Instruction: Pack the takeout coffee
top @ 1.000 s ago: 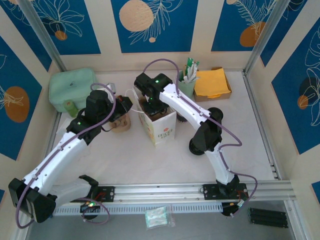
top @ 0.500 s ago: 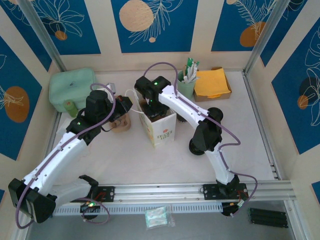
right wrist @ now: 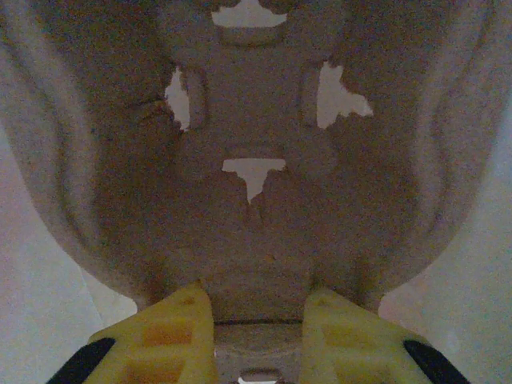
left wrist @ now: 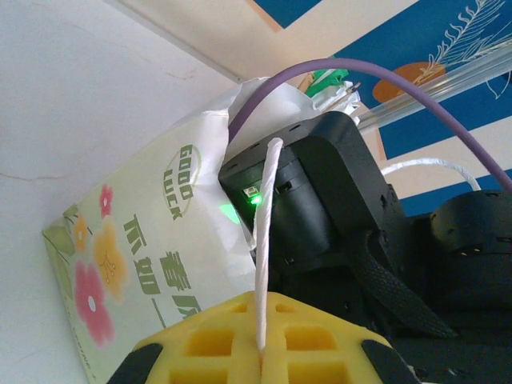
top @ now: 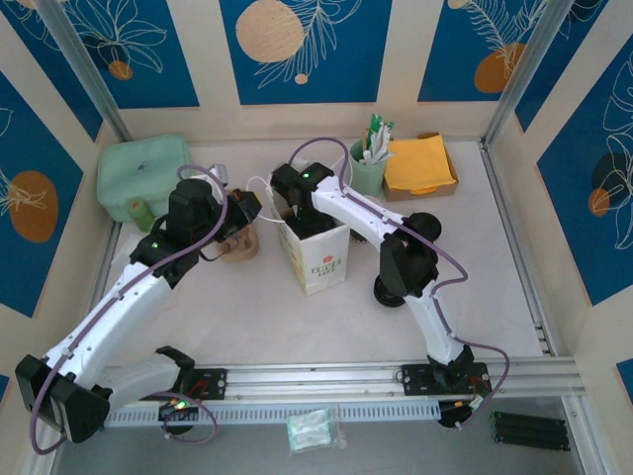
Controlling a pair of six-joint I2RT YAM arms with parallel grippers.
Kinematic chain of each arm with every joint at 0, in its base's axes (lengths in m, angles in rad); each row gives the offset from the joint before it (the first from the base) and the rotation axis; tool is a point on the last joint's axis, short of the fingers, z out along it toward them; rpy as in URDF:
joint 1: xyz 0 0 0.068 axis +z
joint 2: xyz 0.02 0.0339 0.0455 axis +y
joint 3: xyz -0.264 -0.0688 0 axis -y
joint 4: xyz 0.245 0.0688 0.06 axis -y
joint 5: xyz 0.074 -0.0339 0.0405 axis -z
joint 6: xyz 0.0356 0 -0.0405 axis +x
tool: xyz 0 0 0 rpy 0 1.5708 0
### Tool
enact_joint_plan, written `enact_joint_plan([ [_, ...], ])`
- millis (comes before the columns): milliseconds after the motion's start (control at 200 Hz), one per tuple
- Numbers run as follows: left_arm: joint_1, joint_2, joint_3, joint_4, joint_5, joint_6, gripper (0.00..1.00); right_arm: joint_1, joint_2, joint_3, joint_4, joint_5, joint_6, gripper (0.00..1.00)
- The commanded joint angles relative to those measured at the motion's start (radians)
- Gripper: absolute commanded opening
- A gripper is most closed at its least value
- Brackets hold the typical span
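A white paper bag [top: 321, 259] printed with flowers stands mid-table. My left gripper [left wrist: 261, 320] is shut on its twisted white handle [left wrist: 268, 216] and holds that handle up at the bag's left side [top: 255, 204]. My right gripper [right wrist: 258, 308] is down inside the bag, its yellow fingers closed on the edge of a brown moulded pulp cup carrier [right wrist: 256, 120]; the bag's white walls show on both sides. A tan, hollowed holder stands on the table left of the bag, partly hidden under my left wrist.
At the back left sits a pale green lidded container [top: 143, 166] with a small green cylinder [top: 136, 211] in front of it. A green cup of utensils [top: 369, 163] and a box of yellow napkins [top: 420, 163] stand at the back right, behind my right arm.
My right wrist has sunk lower and slightly right, deeper into the bag's mouth. The left arm keeps the handle where it was.
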Motion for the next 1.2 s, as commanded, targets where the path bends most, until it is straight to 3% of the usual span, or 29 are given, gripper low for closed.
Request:
enact_joint_plan([
  [0,0.004,-0.023,-0.006,0.018,0.010,-0.008,0.05,-0.002,0.014,-0.012,0.003,-0.036,0.022,0.22],
  [470,0.004,-0.053,-0.046,0.008,-0.016,-0.024,0.04,-0.021,-0.070,-0.110,0.076,-0.063,0.068,0.22],
  [920,0.004,-0.049,-0.048,0.043,0.010,-0.036,0.05,0.013,0.060,-0.129,0.078,-0.060,0.061,0.22],
  [1195,0.002,-0.052,-0.042,0.041,0.012,-0.038,0.05,0.011,0.061,-0.171,0.105,-0.088,0.060,0.33],
])
